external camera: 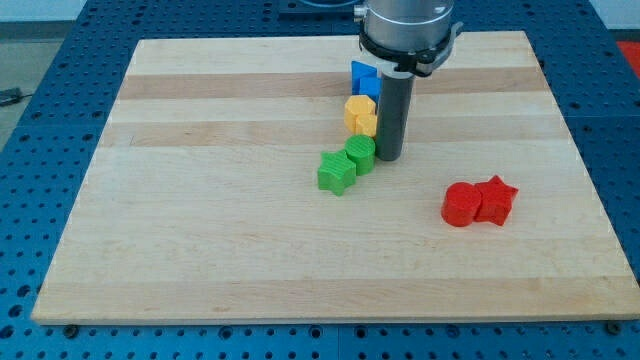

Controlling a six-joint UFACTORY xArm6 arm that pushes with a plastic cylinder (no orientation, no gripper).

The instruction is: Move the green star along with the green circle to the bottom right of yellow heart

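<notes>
Sitting mid-table [200, 250], the green star [337, 172] touches the green circle [361, 154], both just below the yellow heart [360, 115]. My tip [388, 158] is right beside the circle's right edge, probably lined up for a nudge. No pincer here, just a rod.

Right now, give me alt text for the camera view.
My tip rests beside the green circle, with the green star at its lower left and the yellow heart just above, on a wooden board. Two red blocks sit right.
</notes>
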